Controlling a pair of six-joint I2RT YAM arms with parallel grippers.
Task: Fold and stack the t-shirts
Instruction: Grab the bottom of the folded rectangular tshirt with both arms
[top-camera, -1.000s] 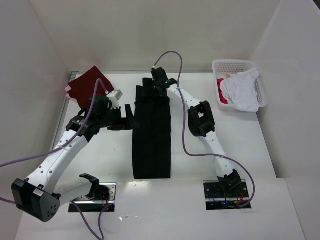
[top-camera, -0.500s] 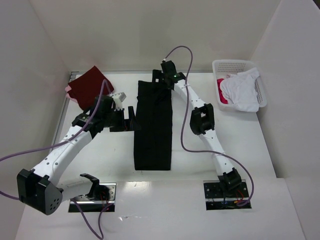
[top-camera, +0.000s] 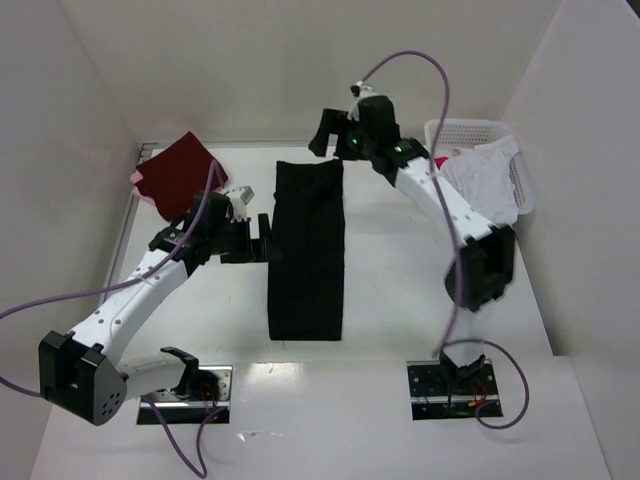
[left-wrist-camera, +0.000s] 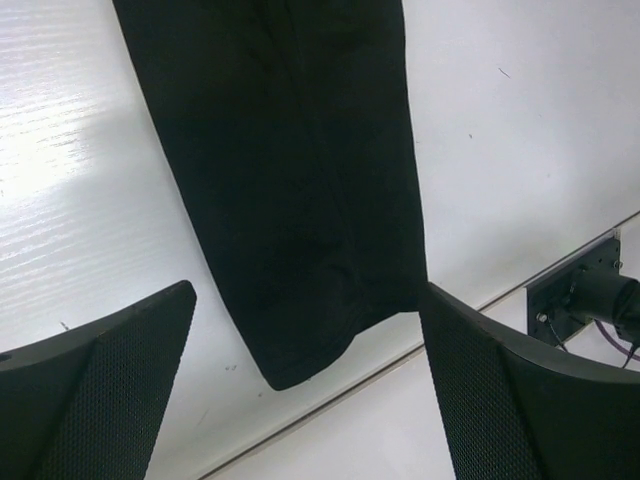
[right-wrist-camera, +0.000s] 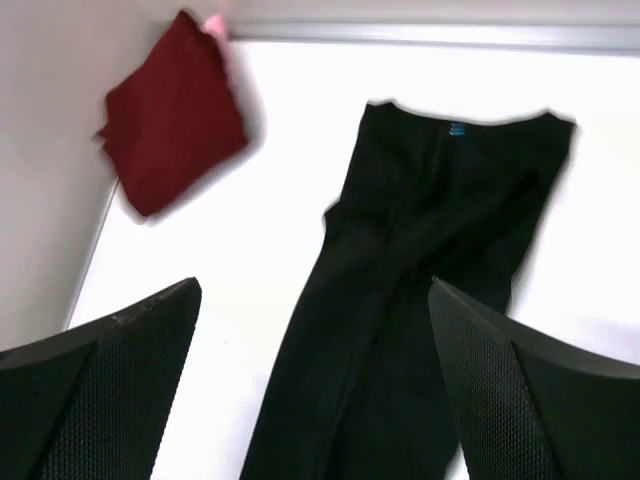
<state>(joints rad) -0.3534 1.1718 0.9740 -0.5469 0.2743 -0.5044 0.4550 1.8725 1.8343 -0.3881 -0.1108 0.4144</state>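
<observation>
My left gripper (left-wrist-camera: 305, 292) and right gripper (right-wrist-camera: 312, 292) both stand wide open and hold nothing. The large black cloth trousers lie mid-table, folded into a long strip. Next I should probably grasp one short end and fold it over, though their layers are hard to see.

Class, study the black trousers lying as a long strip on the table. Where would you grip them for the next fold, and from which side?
Probably the two far corners of the black trousers, at their waistband end, coming down from above. They lie flat, long and narrow, so that short end can be lifted and carried over to the near end.
</observation>
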